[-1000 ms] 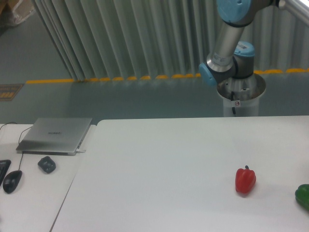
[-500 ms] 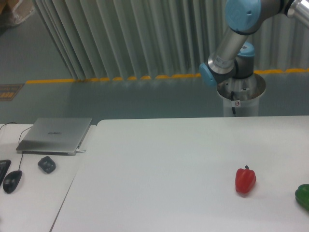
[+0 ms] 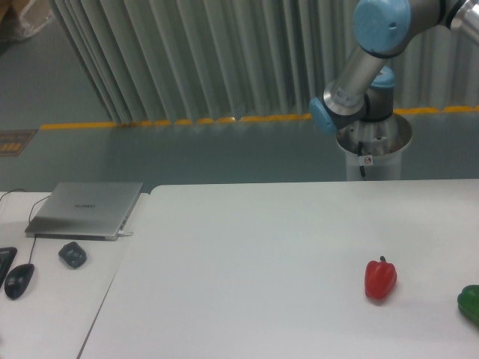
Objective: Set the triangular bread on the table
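The triangular bread is out of view. The white table (image 3: pixel 247 269) fills the lower part of the camera view. Only the arm's base and grey-and-blue lower joints (image 3: pixel 359 82) show at the upper right, behind the table's far edge; the arm runs out of the frame at the top right. The gripper itself is not in the picture.
A red bell pepper (image 3: pixel 380 278) stands on the table at the right. A green pepper (image 3: pixel 471 303) is cut by the right edge. On the adjoining desk at the left lie a closed laptop (image 3: pixel 86 209), a mouse (image 3: pixel 19 280) and a small dark object (image 3: pixel 72 254).
The arm's upper blue joint has swung a little to the right and its link leans more. The peppers have not moved.
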Tool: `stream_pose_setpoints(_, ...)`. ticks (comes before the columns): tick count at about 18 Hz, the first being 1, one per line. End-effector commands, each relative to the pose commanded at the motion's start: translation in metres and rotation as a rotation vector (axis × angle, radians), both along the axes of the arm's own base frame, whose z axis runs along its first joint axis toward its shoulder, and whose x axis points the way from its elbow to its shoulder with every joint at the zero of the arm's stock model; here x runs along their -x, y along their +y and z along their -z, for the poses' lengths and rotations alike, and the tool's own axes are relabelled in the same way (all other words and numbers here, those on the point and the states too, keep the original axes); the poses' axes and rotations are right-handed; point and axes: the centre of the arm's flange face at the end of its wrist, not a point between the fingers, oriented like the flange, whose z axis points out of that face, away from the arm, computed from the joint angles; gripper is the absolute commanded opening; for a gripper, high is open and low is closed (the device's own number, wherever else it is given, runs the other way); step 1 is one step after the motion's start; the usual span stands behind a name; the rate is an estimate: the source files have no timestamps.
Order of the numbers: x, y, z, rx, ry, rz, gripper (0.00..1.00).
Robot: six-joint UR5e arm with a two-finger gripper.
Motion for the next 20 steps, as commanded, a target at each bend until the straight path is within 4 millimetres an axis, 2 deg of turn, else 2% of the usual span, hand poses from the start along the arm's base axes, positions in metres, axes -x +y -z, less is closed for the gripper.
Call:
stream_pose_setpoints(3,-0.004,-0.002,0.01,0.015,-0.018,-0.021,1.0)
stream_pose_setpoints(8,-0.005,-0.001,0.01,0.015,-0.02,-0.024,1.0)
stream_pose_setpoints(9,-0.005,-0.001,0.01,0.017,-0.021,-0.024,0.94)
stream_pose_setpoints(10,-0.005,-0.002,0.01,0.022,-0.021,-0.026,0.79)
stream_pose_setpoints(12,-0.007,-0.003,0.011,0.033,-0.04,-0.026,0.67)
stream_pose_setpoints(15,-0.008,-0.003,0.015,0.033,-0.046,-0.029,0.61)
stream_pose_setpoints(16,-0.007,-0.003,0.014,0.033,-0.045,-0.033,0.55)
stream_pose_setpoints(20,-0.008,-0.002,0.014,0.025,-0.049,-0.061,0.42)
